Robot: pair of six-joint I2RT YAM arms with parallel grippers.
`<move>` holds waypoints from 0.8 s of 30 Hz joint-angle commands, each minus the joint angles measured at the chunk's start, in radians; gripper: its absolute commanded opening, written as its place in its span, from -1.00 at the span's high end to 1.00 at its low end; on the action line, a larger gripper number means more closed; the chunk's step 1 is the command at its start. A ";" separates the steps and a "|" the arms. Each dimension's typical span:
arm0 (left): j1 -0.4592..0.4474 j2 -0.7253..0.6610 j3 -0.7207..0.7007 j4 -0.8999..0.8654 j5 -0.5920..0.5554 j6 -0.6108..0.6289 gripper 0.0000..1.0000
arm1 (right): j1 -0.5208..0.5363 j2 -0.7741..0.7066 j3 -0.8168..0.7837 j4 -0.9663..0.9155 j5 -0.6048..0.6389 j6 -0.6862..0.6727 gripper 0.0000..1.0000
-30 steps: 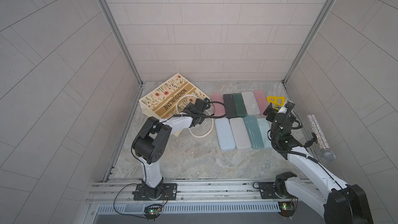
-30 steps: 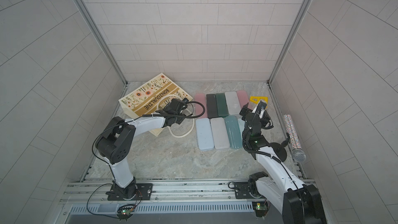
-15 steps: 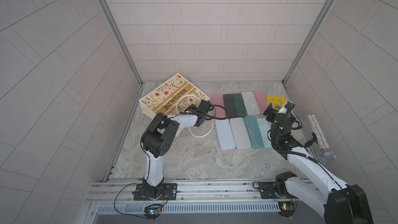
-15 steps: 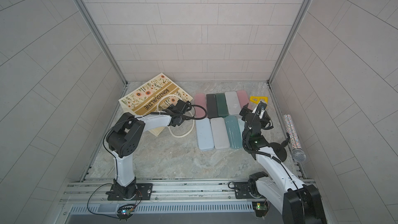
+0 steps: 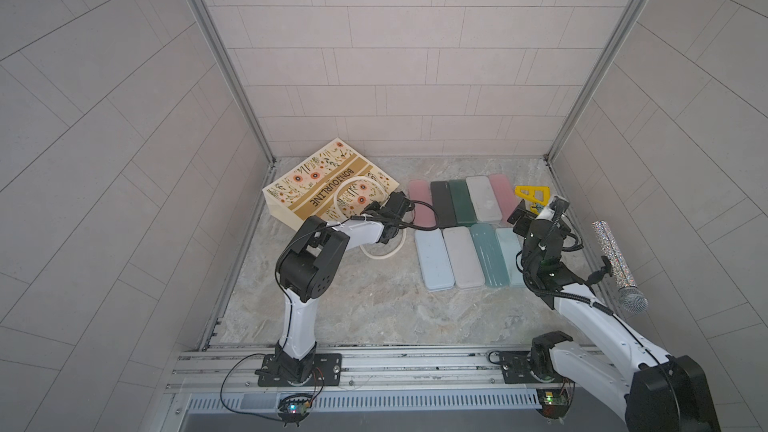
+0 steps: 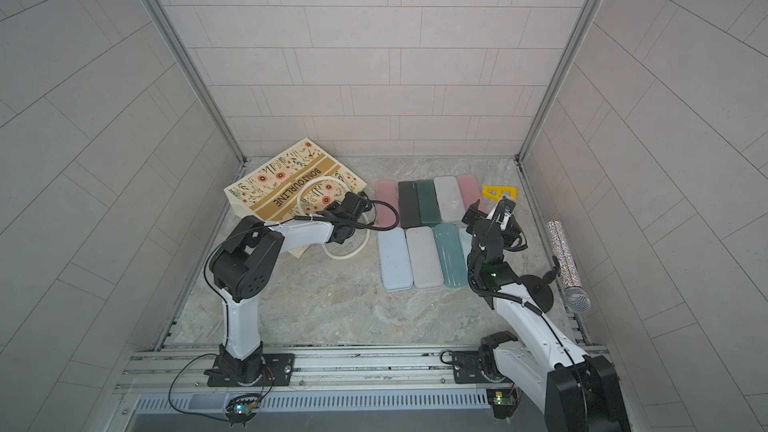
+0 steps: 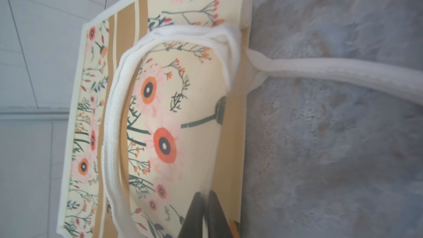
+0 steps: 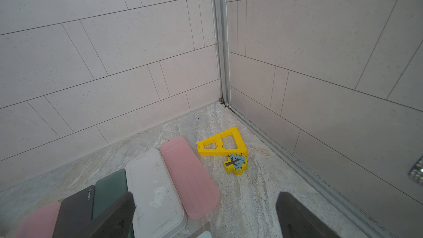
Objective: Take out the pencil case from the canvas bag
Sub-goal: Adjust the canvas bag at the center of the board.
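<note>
- Canvas bag [image 5: 316, 189]: lying flat at 10 o'clock, pencil case prob. hiding inside.
- L gripper [image 7: 204, 204]: pressing shut at mouth, pinch unclear; R gripper [image 8: 206, 194]: hanging wide, empty.
- Opening mouth; next needing lip lifting.

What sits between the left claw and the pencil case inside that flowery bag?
The cloth of the canvas bag itself. It lies flat, a rope handle looped on its upper panel; the left gripper, jaws shut, is at that panel's edge near the mouth. No case inside shows.
</note>
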 commanded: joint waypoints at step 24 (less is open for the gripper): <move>0.138 -0.491 0.522 -0.688 0.281 -0.332 1.00 | 0.011 -0.008 0.001 -0.004 -0.067 -0.049 -1.00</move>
